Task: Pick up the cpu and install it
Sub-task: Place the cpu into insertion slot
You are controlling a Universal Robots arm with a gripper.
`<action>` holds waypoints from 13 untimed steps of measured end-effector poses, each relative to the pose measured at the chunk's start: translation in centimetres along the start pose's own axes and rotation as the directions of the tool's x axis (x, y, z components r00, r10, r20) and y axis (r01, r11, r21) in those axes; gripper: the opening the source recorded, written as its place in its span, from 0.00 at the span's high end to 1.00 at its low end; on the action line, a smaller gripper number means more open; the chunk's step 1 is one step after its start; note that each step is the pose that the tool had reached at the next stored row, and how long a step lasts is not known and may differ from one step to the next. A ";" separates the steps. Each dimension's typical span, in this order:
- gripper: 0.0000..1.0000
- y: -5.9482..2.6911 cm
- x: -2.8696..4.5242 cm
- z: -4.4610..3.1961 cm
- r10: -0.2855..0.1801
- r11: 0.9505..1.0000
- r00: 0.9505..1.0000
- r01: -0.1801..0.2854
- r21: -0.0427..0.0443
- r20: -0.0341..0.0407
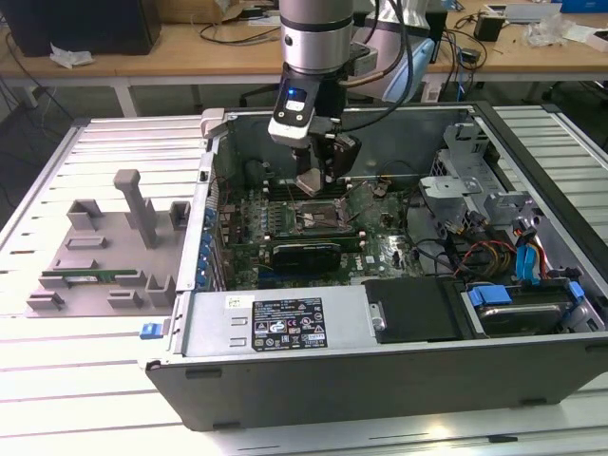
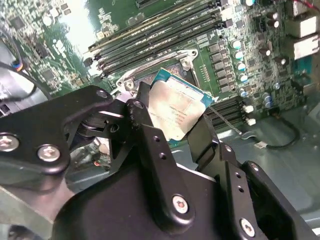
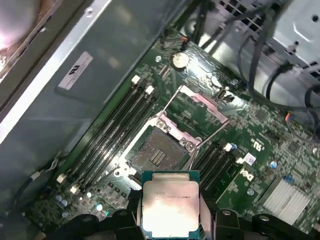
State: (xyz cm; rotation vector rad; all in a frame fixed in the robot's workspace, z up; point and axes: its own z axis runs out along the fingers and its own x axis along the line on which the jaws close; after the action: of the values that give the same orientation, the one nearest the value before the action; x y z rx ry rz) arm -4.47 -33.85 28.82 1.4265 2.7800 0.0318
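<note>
While the arm hangs over the open computer case, the gripper is clamped on the cpu. One black finger presses each of two opposite edges, so the jaws stand apart by the chip's width. Silver lid faces both wrist cameras, with a thin green rim around it.

The cpu is held in the air, clear of the board and not seated. In the exterior view the cpu socket lies at 6 o'clock from the gripper, near it. In the first wrist view the socket's contact bed is bare, its metal load plate is swung up, and the lever wires are raised.

Case contents, exterior view:
- The green motherboard covers the floor from centre toward 9 o'clock.
- Long black memory slots flank the socket on two sides. Those I can see are unfilled.
- A black box sits at 5 o'clock against the near wall.
- Drives with blue tabs and a tangle of coloured cables sit at 4 o'clock.
- A grey metal cage stands at 2 o'clock.

Outside the case, at 9 o'clock on the slatted surface, is a grey fixture tray. A green memory stick lies in one of its slots.
</note>
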 end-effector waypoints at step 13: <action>0.45 0.00 0.00 0.16 0.310 0.951 0.951 -0.310 0.000 0.008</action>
State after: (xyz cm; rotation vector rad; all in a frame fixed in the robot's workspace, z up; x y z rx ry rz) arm -4.47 -33.85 28.66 1.8430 2.5195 0.0273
